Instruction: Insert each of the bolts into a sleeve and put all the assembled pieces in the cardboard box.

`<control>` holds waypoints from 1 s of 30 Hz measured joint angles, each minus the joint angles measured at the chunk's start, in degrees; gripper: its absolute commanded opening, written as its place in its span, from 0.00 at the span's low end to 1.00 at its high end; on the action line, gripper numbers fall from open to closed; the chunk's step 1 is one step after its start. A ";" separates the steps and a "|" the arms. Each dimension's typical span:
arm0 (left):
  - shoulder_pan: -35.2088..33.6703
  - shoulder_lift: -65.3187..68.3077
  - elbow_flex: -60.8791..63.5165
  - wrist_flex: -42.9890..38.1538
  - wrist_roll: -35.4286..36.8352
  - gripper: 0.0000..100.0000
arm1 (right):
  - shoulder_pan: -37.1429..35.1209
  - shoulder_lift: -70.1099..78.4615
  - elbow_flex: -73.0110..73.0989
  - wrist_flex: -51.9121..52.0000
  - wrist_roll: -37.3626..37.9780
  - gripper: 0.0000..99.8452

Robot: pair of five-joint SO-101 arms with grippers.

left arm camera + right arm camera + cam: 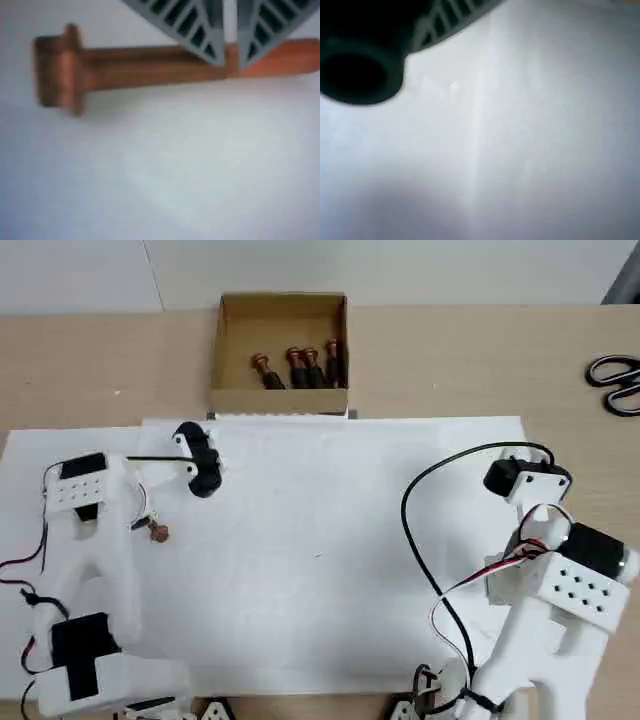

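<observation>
The left pincer (pixel 231 55) has its grey ribbed plastic tips drawn to a thin slit over the smooth shank of a copper-coloured bolt (pixel 125 67), whose flanged head is at frame left; the bolt sits left of middle in the high view, on matte white paper (pixel 330 560); I cannot tell how the right pincer (pixel 427 30) stands; it is beside a black round-mouthed sleeve (pixel 357 75); farther off, upper centre, the cardboard box (pixel 226 350) on the pale wooden bench (pixel 450 360) holds four sleeved bolts (pixel 300 368); scissors (pixel 615 382) lie upper right.
</observation>
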 measured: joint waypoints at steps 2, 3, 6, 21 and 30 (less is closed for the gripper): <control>-0.26 0.00 0.26 -0.62 0.00 0.06 | 0.00 0.00 0.00 0.00 0.00 0.00; -0.53 0.00 0.26 -0.70 0.00 0.07 | 0.00 0.00 0.00 0.00 0.00 0.00; -1.05 0.00 0.26 -1.05 0.00 0.08 | 0.00 0.00 0.00 0.00 0.00 0.00; -1.14 1.67 0.35 -2.99 0.00 0.08 | 0.00 0.00 0.00 0.00 0.00 0.00; -1.23 -1.85 0.62 3.60 0.00 0.08 | 0.00 0.00 0.00 0.00 0.00 0.00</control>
